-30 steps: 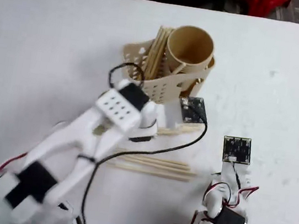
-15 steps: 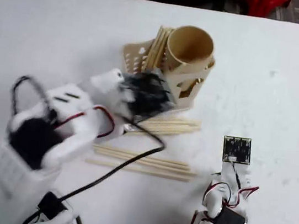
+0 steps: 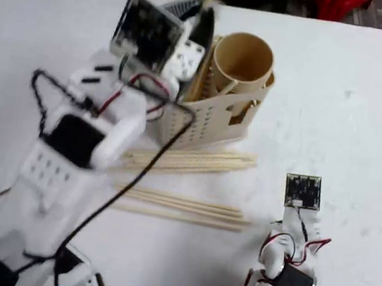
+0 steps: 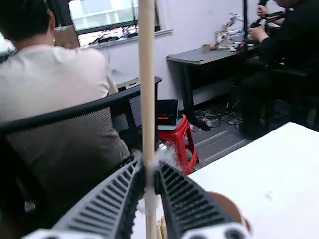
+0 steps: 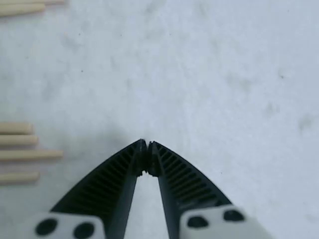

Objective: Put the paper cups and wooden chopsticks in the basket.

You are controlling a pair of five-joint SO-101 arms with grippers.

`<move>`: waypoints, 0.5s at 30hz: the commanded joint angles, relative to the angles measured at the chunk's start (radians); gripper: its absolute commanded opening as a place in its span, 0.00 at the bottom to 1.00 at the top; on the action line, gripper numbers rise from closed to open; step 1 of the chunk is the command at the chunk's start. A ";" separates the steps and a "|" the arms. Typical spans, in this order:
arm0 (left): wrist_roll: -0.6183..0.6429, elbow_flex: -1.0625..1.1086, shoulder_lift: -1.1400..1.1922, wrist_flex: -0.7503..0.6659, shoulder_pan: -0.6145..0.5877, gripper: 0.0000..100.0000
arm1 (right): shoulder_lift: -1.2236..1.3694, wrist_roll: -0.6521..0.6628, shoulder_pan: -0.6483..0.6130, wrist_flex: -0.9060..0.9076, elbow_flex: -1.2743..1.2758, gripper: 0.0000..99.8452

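My left end effector [image 4: 147, 175] pinches one wooden chopstick [image 4: 146, 74] upright, directly above the basket [image 3: 212, 121] that holds a paper cup [image 3: 242, 59]. Just beyond it lies the far edge of the counter [image 3: 339, 100]. My right end effector [image 5: 147, 158] is pressed together over bare counter, with loose chopsticks [image 5: 22, 149] lying beside it.

Overhead cam looks down; wrist cams close-up.

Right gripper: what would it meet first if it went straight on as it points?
Most likely the bare white table; the right gripper, shut, points at it, with light wooden chopsticks aside.
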 commanded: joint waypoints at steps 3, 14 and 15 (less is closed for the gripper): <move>0.080 -0.044 0.090 -0.055 -0.061 0.02 | 0.001 -0.009 0.004 0.008 0.009 0.02; 0.080 -0.048 0.091 -0.015 -0.064 0.08 | 0.001 -0.009 0.004 0.008 0.009 0.02; 0.080 -0.048 0.091 -0.014 -0.064 0.07 | 0.001 -0.009 0.004 0.008 0.009 0.02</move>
